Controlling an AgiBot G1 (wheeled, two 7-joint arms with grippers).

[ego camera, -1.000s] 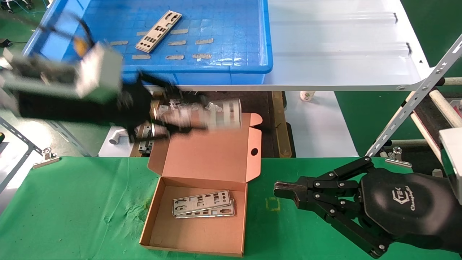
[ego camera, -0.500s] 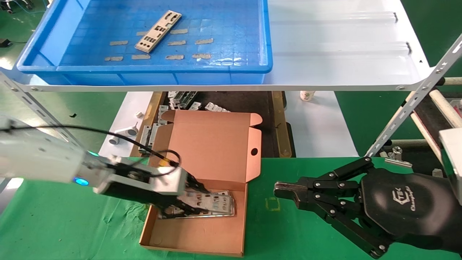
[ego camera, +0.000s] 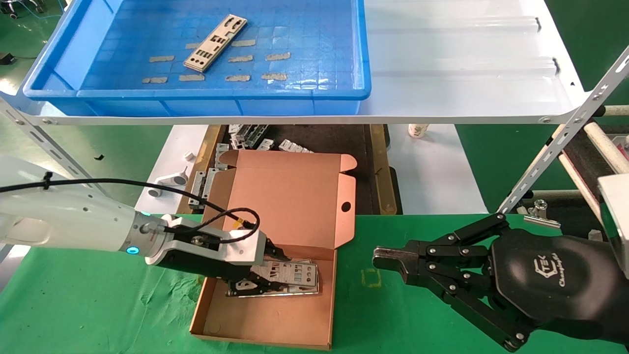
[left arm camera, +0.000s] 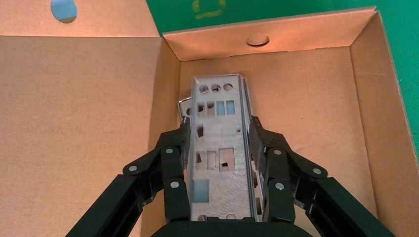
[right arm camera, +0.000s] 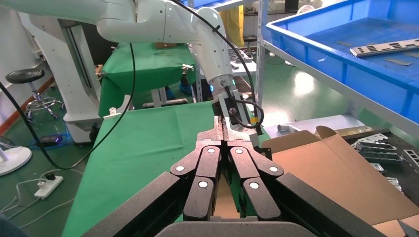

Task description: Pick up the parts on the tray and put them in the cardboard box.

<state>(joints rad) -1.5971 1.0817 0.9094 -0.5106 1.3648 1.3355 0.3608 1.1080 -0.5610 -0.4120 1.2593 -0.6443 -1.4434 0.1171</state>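
My left gripper (ego camera: 274,273) is shut on a silver punched part (ego camera: 293,271) inside the open cardboard box (ego camera: 275,319), low over the parts (ego camera: 300,289) lying on its floor. In the left wrist view the fingers (left arm camera: 258,136) clamp the part (left arm camera: 217,153) by its long edges, with another part's edge showing under it. One more part (ego camera: 215,43) lies on the blue tray (ego camera: 314,93) on the shelf. My right gripper (ego camera: 381,259) is shut and empty, hovering over the green cloth to the right of the box; it also shows in the right wrist view (right arm camera: 225,126).
The box lid (ego camera: 290,196) stands open toward the shelf. The white shelf panel (ego camera: 467,73) carries the tray. More metal parts (ego camera: 248,135) lie in a dark bin below the shelf. A slanted metal strut (ego camera: 565,132) rises at the right.
My left arm swung down from in front of the shelf with the part and lowered it into the box, then eased a little to the right. The right arm has not moved.
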